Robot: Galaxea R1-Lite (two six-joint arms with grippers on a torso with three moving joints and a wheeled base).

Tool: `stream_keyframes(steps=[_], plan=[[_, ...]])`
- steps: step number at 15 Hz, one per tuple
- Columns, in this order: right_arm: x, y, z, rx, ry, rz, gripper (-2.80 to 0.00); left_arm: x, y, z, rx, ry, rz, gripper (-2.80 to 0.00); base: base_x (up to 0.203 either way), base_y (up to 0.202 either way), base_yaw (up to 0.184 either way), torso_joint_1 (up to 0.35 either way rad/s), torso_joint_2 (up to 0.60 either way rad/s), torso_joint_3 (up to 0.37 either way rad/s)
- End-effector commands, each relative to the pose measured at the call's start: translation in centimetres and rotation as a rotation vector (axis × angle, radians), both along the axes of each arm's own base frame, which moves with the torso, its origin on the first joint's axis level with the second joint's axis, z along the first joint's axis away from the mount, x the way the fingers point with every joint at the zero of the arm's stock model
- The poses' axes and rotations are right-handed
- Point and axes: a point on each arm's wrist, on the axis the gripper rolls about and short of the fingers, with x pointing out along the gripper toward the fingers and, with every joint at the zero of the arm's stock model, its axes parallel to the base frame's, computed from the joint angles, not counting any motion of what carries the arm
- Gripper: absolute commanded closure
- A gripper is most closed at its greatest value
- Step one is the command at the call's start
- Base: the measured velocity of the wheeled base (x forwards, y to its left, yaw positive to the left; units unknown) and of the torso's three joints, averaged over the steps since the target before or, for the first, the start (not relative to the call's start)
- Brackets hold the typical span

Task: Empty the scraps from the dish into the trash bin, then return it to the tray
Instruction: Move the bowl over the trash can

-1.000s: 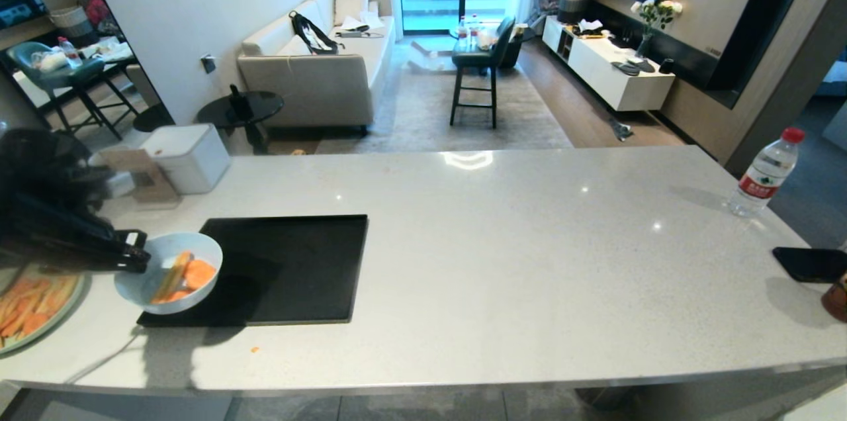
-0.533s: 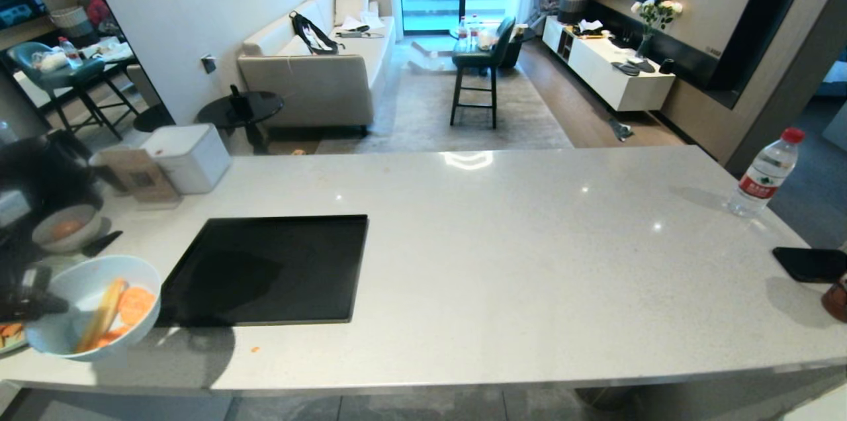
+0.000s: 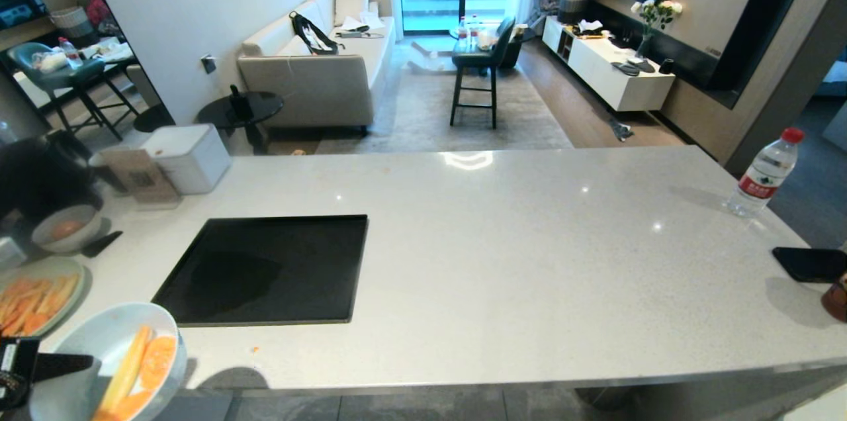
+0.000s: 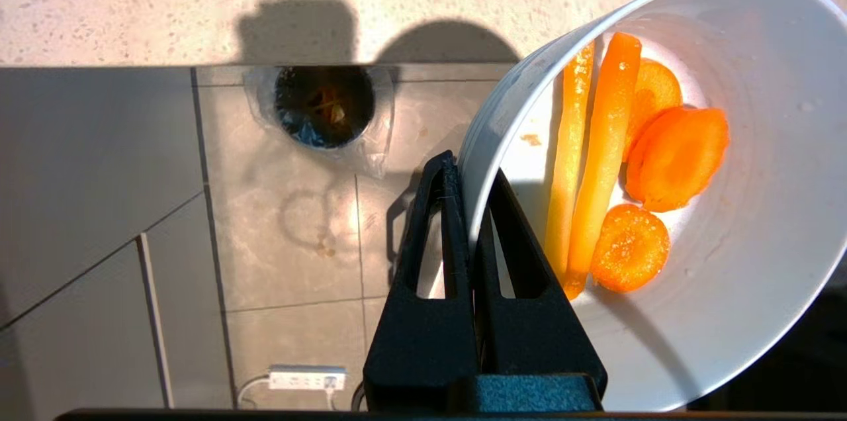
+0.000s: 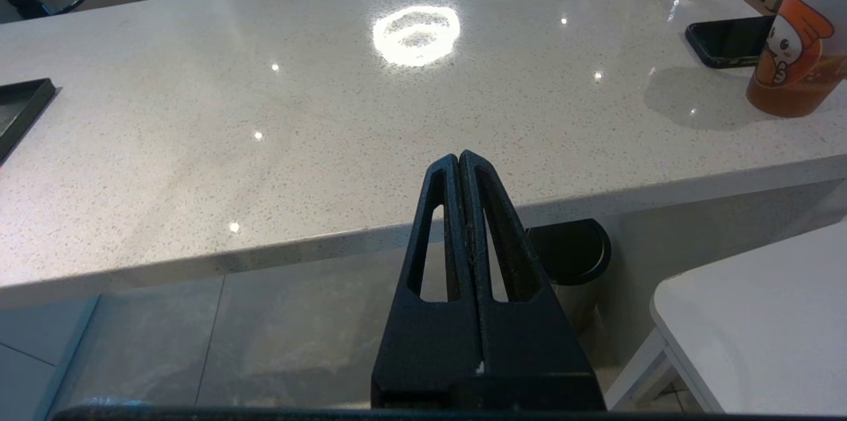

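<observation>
Left gripper (image 4: 468, 189): seen at the lower left corner of the head view (image 3: 40, 368), reaching in from the frame's left edge, pointing steeply down; in the left wrist view the jaws are clamped on the rim of the dish, one finger outside the wall and one inside.
Dish (image 3: 109, 361): held at the lower left of the head view, past the near edge of the tabletop and partly over the floor; in the wrist view (image 4: 728, 209) it is seen tilted, its opening turned toward the camera.
Scraps (image 4: 628, 163): kept inside the dish; two long yellowish-orange sticks lie side by side next to three round orange slices.
Trash bin (image 4: 324, 106): seen from above in the upper left of the left wrist view, on the tiled floor just below the tabletop edge; a clear liner is folded over its rim; well apart from the dish.
Tray (image 3: 265, 269): lying flat on the tabletop (image 3: 529, 262), left of centre in the head view, nothing on it.
Right gripper (image 5: 461, 209): shown only in the right wrist view, held level higher than the tabletop, jaws pressed together with nothing between them.
</observation>
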Motion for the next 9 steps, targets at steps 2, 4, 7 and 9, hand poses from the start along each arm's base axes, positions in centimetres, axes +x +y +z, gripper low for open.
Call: stream_keyframes(steps=[2, 4, 7, 9], plan=[[0.0, 0.0, 0.0, 0.001, -0.001, 0.000, 0.00, -0.7, -1.4, 0.3, 0.025, -0.028, -0.087, 0.00, 0.000, 0.000, 0.000, 0.000, 0.00, 0.000], [0.0, 0.0, 0.0, 0.001, -0.001, 0.000, 0.00, -0.1, -2.7, 0.2, 0.021, -0.023, -0.185, 0.00, 0.000, 0.000, 0.000, 0.000, 0.00, 0.000], [0.0, 0.0, 0.0, 0.001, -0.001, 0.000, 0.00, 0.0, -4.6, -0.1, 0.013, 0.003, -0.288, 0.00, 0.000, 0.000, 0.000, 0.000, 0.00, 0.000], [0.0, 0.0, 0.0, 0.001, -0.001, 0.000, 0.00, -0.6, -5.2, -0.6, 0.022, 0.024, -0.318, 0.00, 0.000, 0.000, 0.000, 0.000, 0.00, 0.000]])
